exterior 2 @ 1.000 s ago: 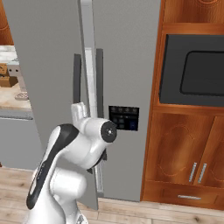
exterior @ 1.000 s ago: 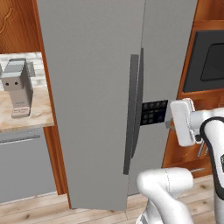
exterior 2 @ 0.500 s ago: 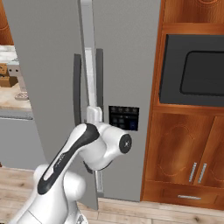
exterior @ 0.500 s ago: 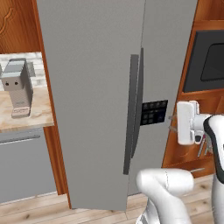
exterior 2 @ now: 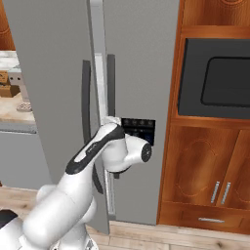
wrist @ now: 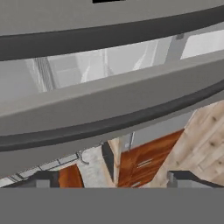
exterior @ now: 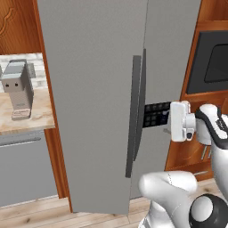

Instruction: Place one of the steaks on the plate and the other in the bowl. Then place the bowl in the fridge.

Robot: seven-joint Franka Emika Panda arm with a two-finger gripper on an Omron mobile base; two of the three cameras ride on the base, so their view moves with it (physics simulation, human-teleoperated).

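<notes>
the fridge (exterior: 93, 89) stands dead ahead, its left door a crack ajar. the fingers (wrist: 111, 177) are spread wide and empty beside the door handles (wrist: 109, 127). judged best: hook the door edge and swing it fully open.

Matt grey fridge (exterior: 93, 89), glossy wood cabinets (exterior 2: 205, 171).

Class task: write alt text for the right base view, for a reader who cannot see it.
A white robot arm reaches toward the tall grey fridge, whose left door stands slightly ajar, near its dark handles. A dark built-in oven sits in wooden cabinetry beside it.
</notes>
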